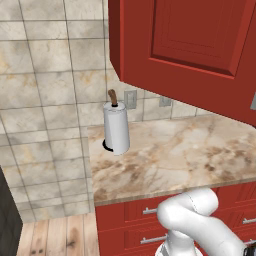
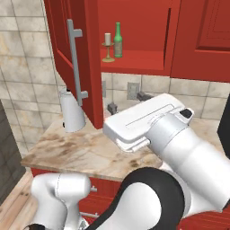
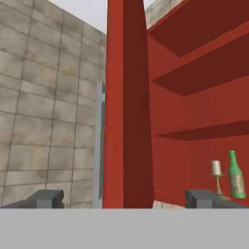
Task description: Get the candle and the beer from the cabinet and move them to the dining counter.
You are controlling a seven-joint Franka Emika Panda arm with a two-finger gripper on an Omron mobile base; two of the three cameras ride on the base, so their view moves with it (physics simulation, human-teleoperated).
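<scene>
My gripper (image 3: 124, 198), jaws wide and empty, faces the door edge; candle (image 3: 216, 176) and beer (image 3: 236, 175) stand beyond (near the cabinet (image 3: 194, 112) shelf's front edge).

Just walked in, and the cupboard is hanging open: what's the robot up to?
The cabinet is open, with the candle and the beer standing side by side on its lowest shelf, untouched. The arm's tool is open and empty, its fingertips either side of the open door's edge. A paper towel roll stands on the counter below.
</scene>
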